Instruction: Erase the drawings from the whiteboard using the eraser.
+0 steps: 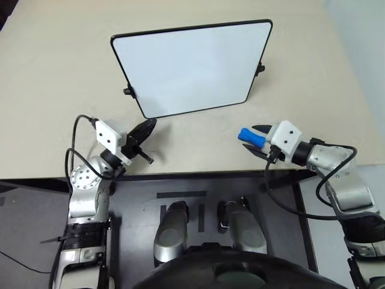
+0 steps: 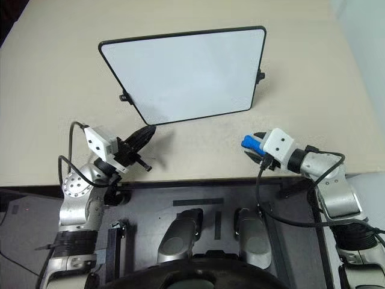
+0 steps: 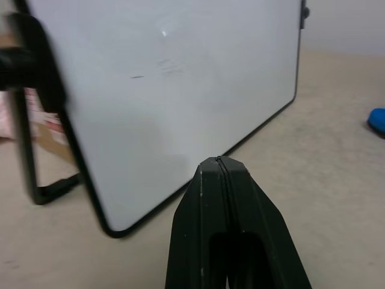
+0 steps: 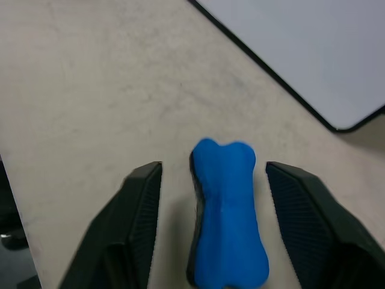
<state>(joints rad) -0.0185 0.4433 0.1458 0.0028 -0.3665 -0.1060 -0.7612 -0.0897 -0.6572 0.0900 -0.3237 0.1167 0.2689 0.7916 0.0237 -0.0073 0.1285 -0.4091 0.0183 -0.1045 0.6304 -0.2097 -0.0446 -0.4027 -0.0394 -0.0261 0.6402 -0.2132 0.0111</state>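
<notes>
Right gripper wide open, eraser loose between its fingers on the table, near whiteboard's lower right corner. Left gripper shut, empty. Risk: faint drawings remain; an off-centre regrip could skew or push the eraser away.

Smooth glossy white whiteboard in a thin black frame, matt beige counter faintly mottled, bright blue smooth-looking eraser, matt black ribbed fingers on the right hand
</notes>
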